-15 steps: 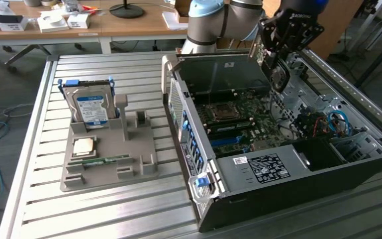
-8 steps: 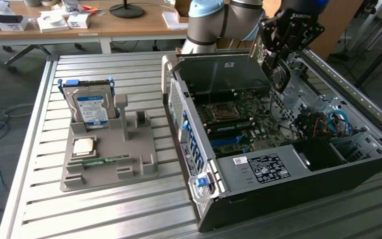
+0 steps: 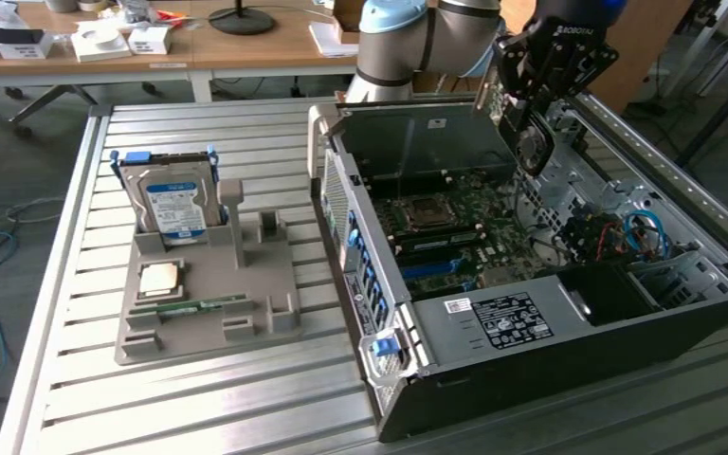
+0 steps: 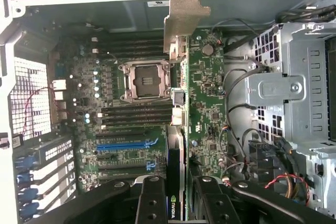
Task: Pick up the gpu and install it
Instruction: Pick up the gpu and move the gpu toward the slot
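My gripper hangs over the far end of the open computer case, shut on the gpu, which hangs below it inside the case's upper part. In the wrist view I see the gpu edge-on between the two black fingers, with its silver bracket at the far end. It floats above the green motherboard. The blue slot lies to one side of the card, apart from it.
A grey holder on the slatted table carries a hard drive, a processor chip and a memory strip. Drive cages and cables fill the case's side at the exterior view's right. A wooden desk stands behind.
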Robot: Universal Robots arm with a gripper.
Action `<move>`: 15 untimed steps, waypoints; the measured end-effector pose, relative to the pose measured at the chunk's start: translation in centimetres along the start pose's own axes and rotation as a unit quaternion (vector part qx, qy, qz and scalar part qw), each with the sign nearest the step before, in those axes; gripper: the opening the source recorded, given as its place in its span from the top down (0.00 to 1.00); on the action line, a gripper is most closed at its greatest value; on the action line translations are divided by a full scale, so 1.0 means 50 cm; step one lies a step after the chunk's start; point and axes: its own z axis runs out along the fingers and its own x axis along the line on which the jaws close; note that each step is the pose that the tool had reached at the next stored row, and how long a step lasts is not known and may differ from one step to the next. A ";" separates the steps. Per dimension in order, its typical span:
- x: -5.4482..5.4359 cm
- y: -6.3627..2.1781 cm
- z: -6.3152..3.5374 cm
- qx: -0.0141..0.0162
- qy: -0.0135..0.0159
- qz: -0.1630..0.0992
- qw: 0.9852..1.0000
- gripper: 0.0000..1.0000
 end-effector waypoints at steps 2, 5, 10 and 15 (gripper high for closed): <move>0.000 0.000 0.000 0.000 0.000 -0.004 1.000 0.73; -0.001 0.000 0.000 0.000 0.001 -0.010 1.000 0.73; -0.004 0.000 0.000 0.000 0.001 -0.020 1.000 0.73; -0.008 0.001 0.000 0.000 0.001 -0.023 1.000 0.73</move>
